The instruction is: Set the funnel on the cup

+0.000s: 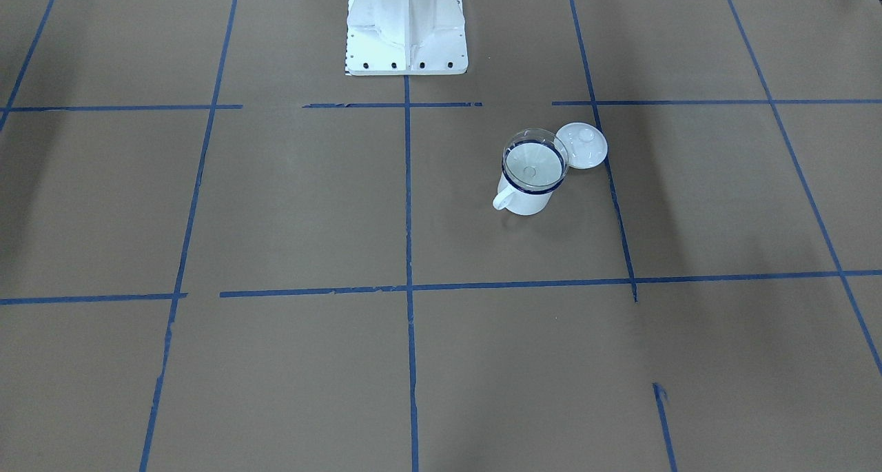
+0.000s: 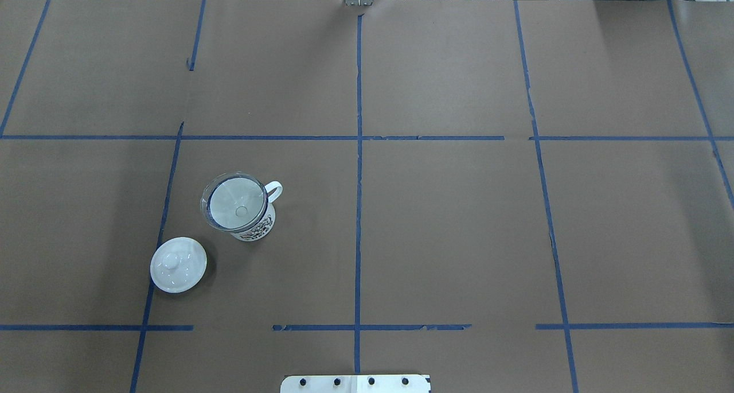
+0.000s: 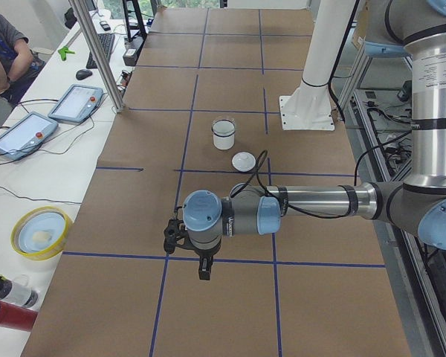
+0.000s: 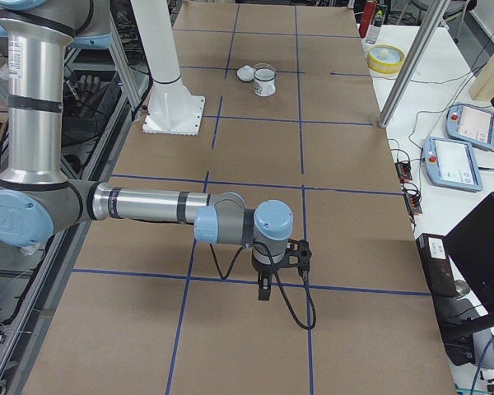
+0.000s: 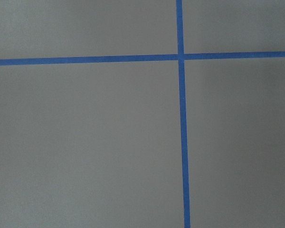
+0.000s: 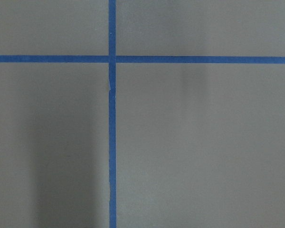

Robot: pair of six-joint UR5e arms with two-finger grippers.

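Seated in the mouth of the cup (image 2: 256, 226): the funnel (image 2: 234, 202), wide end up, its clear rim resting around the dark blue edge and its spout pointing down inside. Stands upright on the brown-papered table (image 2: 459, 238), on the robot's left half, with the small loop handle turned away from the robot and toward the centre line. Shows a dark printed pattern low on the side facing the robot.

Just beside the cup, nearer the robot and further to its left: a round white lid (image 2: 178, 264), knob up, lying across a line of blue tape (image 2: 359, 209). Looks a little apart from the cup in the overhead view.

Well apart from all of this, at the table's near end in the left side view: the left gripper (image 3: 203, 266), hanging well above the paper and pointing down. Cannot tell how wide its jaws stand. Same for the right gripper (image 4: 263, 290) at the opposite end, well above the paper, well away from the cup; cannot tell its jaw gap either. Nothing but brown paper and crossing tape in both wrist views.
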